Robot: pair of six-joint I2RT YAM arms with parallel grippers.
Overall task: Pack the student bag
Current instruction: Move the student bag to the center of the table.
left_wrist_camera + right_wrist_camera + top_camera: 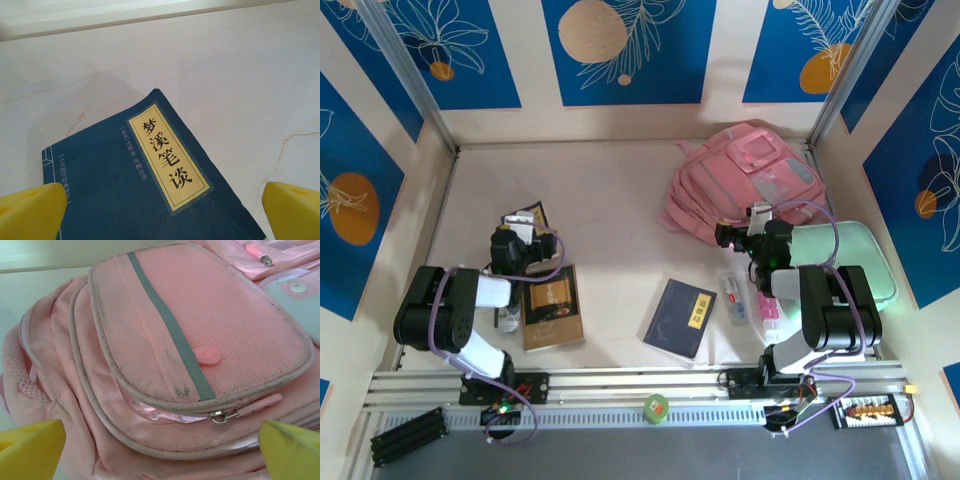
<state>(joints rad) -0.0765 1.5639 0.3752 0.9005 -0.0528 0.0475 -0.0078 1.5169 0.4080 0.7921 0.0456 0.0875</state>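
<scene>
Left fingers [30,210] and right fingers [292,450] gape wide, empty; left over blue book [100,200] titled 梦溪笔谈.

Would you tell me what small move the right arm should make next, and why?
Probably lower the right gripper onto the zip pull and close on it. Its jaws stand open, facing the bag, whose pockets look zipped shut, so likely nothing can go in until one is opened.
</scene>
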